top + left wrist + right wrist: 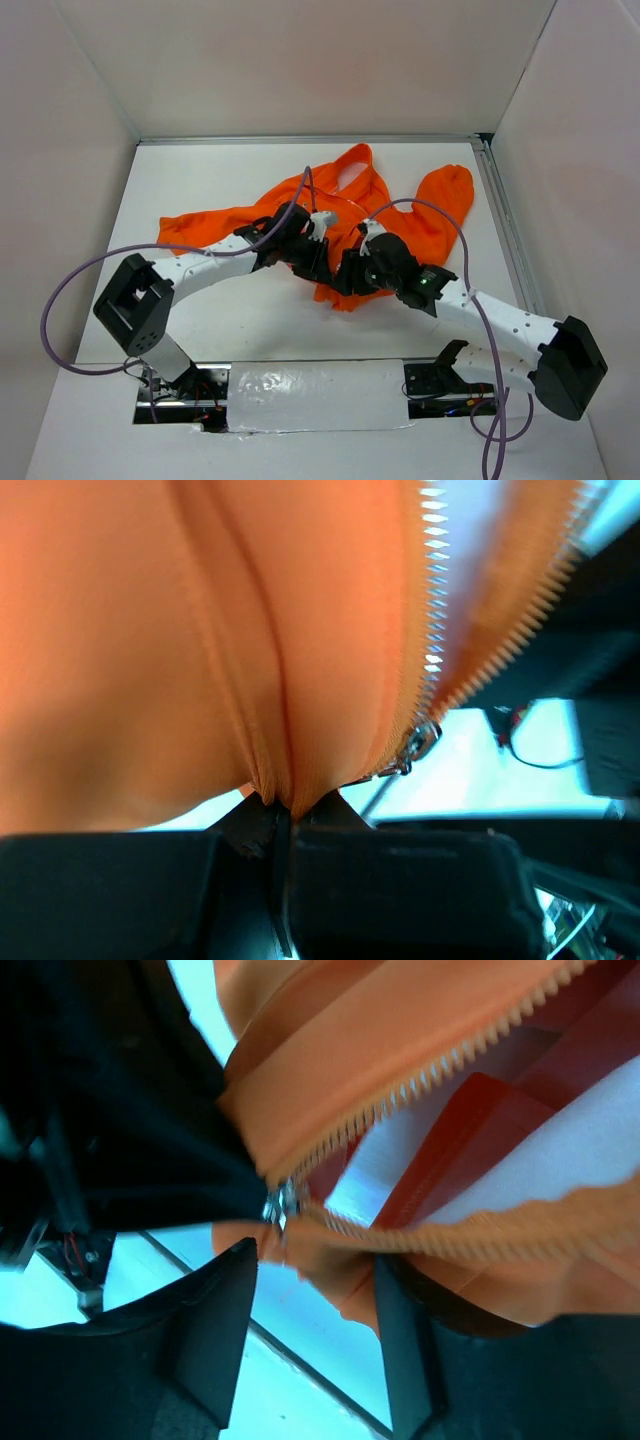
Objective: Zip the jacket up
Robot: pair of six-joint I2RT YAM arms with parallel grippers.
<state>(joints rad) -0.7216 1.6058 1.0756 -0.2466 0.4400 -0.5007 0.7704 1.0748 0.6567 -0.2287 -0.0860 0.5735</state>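
Note:
The orange jacket [400, 215] lies crumpled in the middle of the white table, lifted at its near hem. My left gripper [316, 256] is shut on a fold of the jacket's hem [275, 780], beside the silver zipper teeth [432, 610] and the slider [420, 742]. My right gripper [348, 276] is open just right of the left one. In the right wrist view its fingers [215, 1330] stand apart below the zipper slider [278, 1205], with a bit of orange hem [345, 1280] hanging between them. The two rows of teeth [430, 1075] spread apart above the slider.
White walls enclose the table [200, 180] at the back and both sides. A metal rail [505, 220] runs along the right edge. Purple cables [120, 262] loop over both arms. A taped white panel [315, 395] lies at the near edge between the arm bases.

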